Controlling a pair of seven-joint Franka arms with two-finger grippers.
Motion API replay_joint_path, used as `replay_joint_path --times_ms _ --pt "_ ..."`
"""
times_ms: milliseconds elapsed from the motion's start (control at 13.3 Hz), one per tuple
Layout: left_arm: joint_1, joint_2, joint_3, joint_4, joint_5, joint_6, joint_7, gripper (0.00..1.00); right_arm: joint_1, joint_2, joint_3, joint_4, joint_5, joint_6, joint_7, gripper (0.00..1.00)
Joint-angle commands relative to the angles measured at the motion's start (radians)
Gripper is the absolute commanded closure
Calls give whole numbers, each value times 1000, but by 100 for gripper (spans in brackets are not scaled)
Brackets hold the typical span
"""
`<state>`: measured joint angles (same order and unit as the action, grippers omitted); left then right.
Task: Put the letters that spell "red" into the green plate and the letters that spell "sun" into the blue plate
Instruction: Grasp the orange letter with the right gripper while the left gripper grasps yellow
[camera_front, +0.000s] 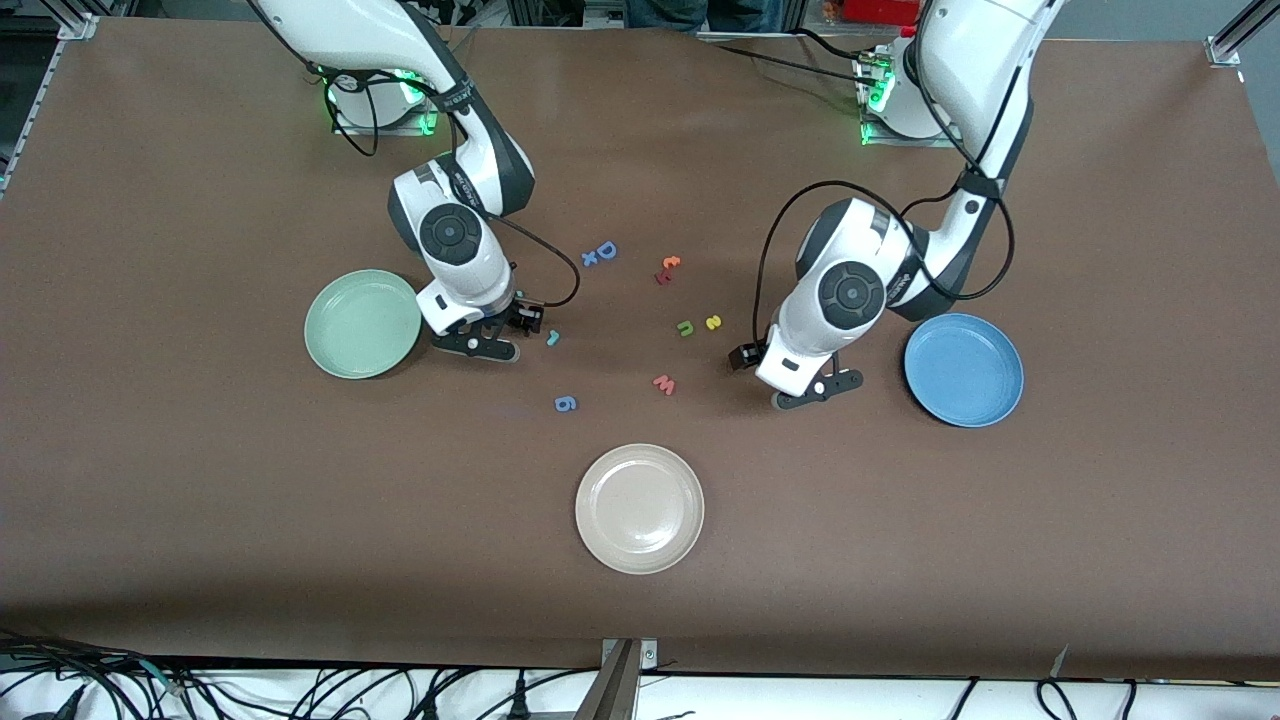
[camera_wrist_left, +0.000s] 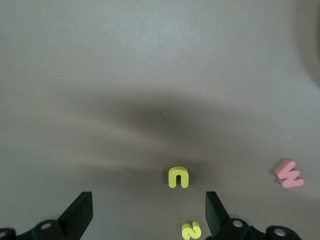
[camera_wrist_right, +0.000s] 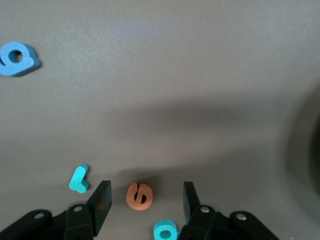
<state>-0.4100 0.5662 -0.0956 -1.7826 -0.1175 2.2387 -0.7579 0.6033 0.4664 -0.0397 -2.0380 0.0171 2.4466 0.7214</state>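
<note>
Right end effector (camera_wrist_right: 145, 194), jaws unclenched and straddling the orange "e" (camera_wrist_right: 139, 196) on the tabletop near the green plate (camera_front: 362, 323) at mid-frame, may clip the adjacent teal "d" (camera_wrist_right: 165, 232) or flick the "e" away on closing; left end effector (camera_wrist_left: 148, 210) moves, released, near the yellow "u" (camera_wrist_left: 178, 177).

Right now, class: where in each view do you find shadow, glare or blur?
Front view: green lights glow at both arm bases, and the beige plate shines faintly. Left wrist view: a broad soft shadow lies on the table above the yellow "u", with streaky smear beside it. Right wrist view: a soft shadow band crosses above the orange "e"; the frame edge is dark and blurred.
</note>
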Motion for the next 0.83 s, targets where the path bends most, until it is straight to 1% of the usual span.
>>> replay_joint_path --times_ms 0,151,453,528,604,754 --pt "-36 49 7 6 -13 36 -47 2 22 24 -11 4 -5 43 38 33" --pt "-53 76 8 2 -13 76 -57 5 36 46 -11 4 -5 66 52 33" --pt "-79 109 8 2 -11 108 -96 12 39 46 -11 -16 -5 66 65 33" --pt "-82 115 8 2 -4 113 -97 17 42 38 -11 -39 -5 68 72 33" --pt "-84 119 8 2 11 113 -97 18 42 37 -11 -47 -5 72 72 33" --pt "-85 121 8 2 25 113 -98 25 42 40 -11 -47 -5 91 72 35"
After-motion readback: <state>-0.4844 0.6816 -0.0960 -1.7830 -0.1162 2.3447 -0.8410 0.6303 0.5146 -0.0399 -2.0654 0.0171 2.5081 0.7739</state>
